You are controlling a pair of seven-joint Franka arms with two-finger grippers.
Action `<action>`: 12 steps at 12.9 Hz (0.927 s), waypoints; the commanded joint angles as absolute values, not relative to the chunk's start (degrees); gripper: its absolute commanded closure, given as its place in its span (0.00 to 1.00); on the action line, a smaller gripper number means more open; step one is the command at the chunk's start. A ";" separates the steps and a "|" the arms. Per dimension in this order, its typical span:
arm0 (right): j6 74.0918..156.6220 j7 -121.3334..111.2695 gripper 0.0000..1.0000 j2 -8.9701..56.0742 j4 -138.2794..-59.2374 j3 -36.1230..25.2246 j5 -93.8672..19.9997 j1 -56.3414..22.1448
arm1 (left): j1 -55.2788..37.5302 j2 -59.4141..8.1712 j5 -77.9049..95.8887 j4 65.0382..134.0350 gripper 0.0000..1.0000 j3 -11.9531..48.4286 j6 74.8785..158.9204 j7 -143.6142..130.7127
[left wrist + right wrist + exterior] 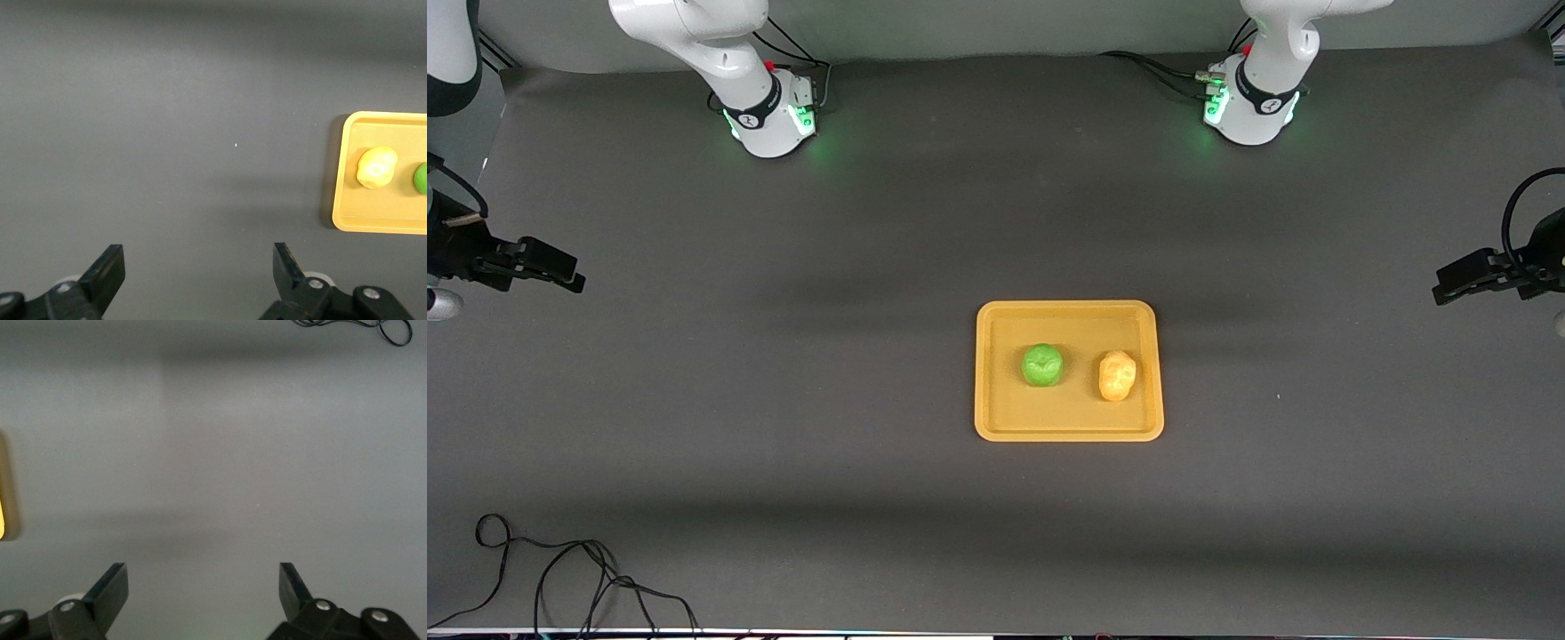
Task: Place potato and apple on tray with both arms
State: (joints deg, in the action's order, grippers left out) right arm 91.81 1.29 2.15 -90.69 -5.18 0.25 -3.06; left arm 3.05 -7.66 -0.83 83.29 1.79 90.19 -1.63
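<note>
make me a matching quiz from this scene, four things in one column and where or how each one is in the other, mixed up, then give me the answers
1. apple
2. potato
3. left tool
4. black cable

A. open, over bare table at the left arm's end
B. on the tray, toward the right arm's end
C. loose on the table, nearest the front camera
D. on the tray, toward the left arm's end

Pairs: 1-B, 2-D, 3-A, 4-C

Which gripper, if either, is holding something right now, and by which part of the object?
Neither. The left gripper and the right gripper are both open and empty over bare table; the apple and potato lie on the tray.
</note>
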 commanded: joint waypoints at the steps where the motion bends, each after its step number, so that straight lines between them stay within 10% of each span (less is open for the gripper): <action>1: 91.50 1.49 0.00 1.23 -91.05 -4.66 0.53 -2.64 | 2.55 -6.86 -1.67 83.50 0.01 1.58 90.70 -0.97; 12: 87.10 2.55 0.00 1.93 -89.21 -5.18 -0.26 -2.20 | 2.37 -6.50 -0.79 83.67 0.01 1.76 92.11 0.62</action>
State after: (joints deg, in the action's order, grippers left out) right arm 88.46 1.58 2.14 -90.44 -5.35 0.25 -2.54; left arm 2.83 -7.46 -0.82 83.29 2.04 91.80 0.10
